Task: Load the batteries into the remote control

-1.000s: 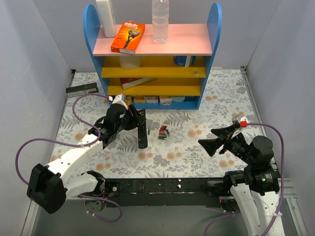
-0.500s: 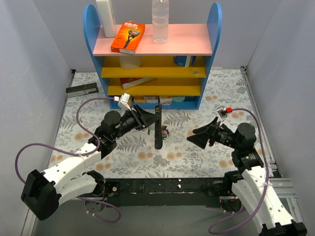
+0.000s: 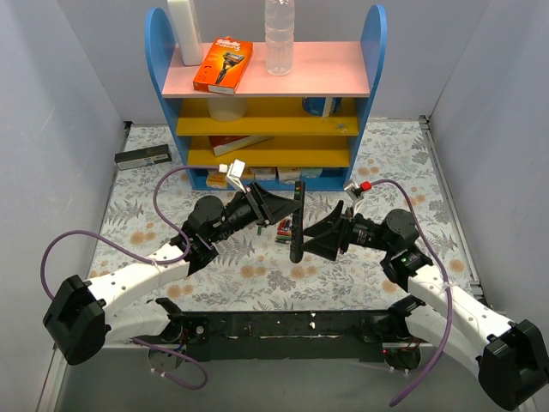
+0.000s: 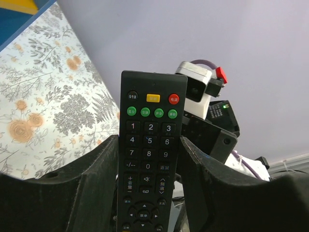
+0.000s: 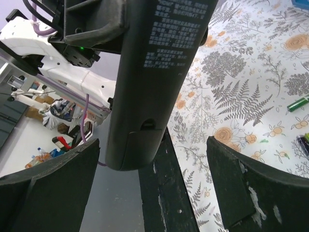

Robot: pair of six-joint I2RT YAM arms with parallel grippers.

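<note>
My left gripper [image 3: 287, 210] is shut on the black remote control [image 3: 297, 221] and holds it upright above the floral table. In the left wrist view the remote's button face [image 4: 149, 145] sits between my two fingers [image 4: 94, 186]. My right gripper [image 3: 311, 238] is open and empty, just right of the remote's lower end. In the right wrist view the remote's back [image 5: 159, 72] with its shut battery cover [image 5: 137, 150] hangs between the wide-open fingers [image 5: 251, 193]. The batteries [image 3: 283, 229] lie on the table just left of the remote. A thin green one [image 5: 298, 103] shows in the right wrist view.
A blue shelf unit [image 3: 266, 103] stands at the back, with an orange box [image 3: 223, 64] and a clear bottle [image 3: 280, 34] on top. A dark flat box with a pale label [image 3: 142, 157] lies at the far left. Purple cables trail from both arms.
My left gripper has carried the remote up and to the right, towards the middle. My right arm has swung left, and its open gripper has come up to the remote.
</note>
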